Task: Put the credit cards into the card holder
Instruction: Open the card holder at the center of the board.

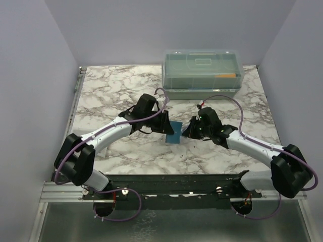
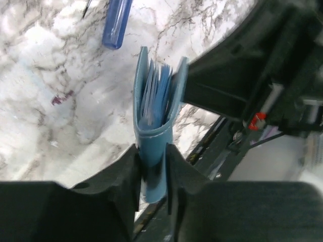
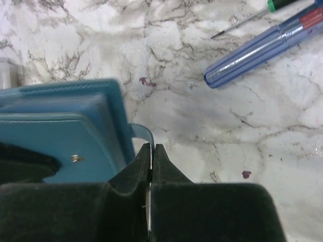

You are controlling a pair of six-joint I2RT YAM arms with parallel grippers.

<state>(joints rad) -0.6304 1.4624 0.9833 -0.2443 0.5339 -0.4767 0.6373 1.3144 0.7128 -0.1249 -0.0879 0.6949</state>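
Observation:
The teal-blue card holder [image 1: 174,132] is held up over the middle of the table between the two arms. My left gripper [image 1: 166,126] is around its lower end; in the left wrist view [image 2: 152,148] the card holder [image 2: 154,108] stands edge-on with its pockets spread open away from my fingers. My right gripper [image 1: 187,132] is shut on a thin blue leaf [image 3: 143,132] of the card holder [image 3: 60,131].
A large translucent lidded box [image 1: 202,73] stands at the back of the marble table [image 1: 111,91]. A blue-handled screwdriver [image 3: 262,48] and a thin green-handled one [image 3: 252,17] lie on the table below the grippers; the blue one also shows in the left wrist view [image 2: 117,22].

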